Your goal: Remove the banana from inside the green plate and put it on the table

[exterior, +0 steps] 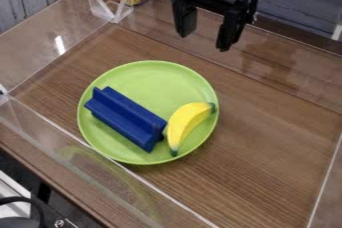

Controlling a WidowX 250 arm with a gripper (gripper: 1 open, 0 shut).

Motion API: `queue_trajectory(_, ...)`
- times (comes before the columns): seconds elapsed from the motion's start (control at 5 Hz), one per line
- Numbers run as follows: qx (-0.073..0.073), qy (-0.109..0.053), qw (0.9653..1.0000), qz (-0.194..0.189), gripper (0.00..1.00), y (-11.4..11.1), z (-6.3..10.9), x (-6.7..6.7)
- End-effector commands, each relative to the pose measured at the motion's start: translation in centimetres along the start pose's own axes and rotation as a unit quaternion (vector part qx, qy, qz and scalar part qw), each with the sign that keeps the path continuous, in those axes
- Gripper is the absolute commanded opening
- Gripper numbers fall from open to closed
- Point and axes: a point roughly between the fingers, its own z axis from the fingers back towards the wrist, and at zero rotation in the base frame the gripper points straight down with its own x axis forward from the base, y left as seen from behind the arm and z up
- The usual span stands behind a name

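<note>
One small curved yellow plastic banana lies in the round lime-green plastic plate, right of a blue block; your black tool hangs spread, far side. Approach step: descend over the banana.

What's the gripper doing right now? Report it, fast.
Gripper: open, holding nothing, above the table and apart from the banana on the green plate.

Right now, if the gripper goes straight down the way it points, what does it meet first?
Probably bare table, beyond the green plate; the open gripper seems not above the banana, though depth is unclear.
</note>
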Motion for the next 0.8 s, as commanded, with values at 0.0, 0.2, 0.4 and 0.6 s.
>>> queue_trajectory(0.0,-0.002,-0.002,0.9997,0.025,1.0,-0.6,-0.7,-0.5)
queue_trajectory(0.2,-0.003,-0.022,0.9993,0.032,1.0,-1.8,-0.3,-2.4)
queue_trajectory(0.4,-0.006,-0.034,0.999,0.03,1.0,-2.7,0.2,-3.3)
queue_trajectory(0.6,-0.008,-0.042,0.999,0.016,1.0,-3.0,-0.9,-3.5)
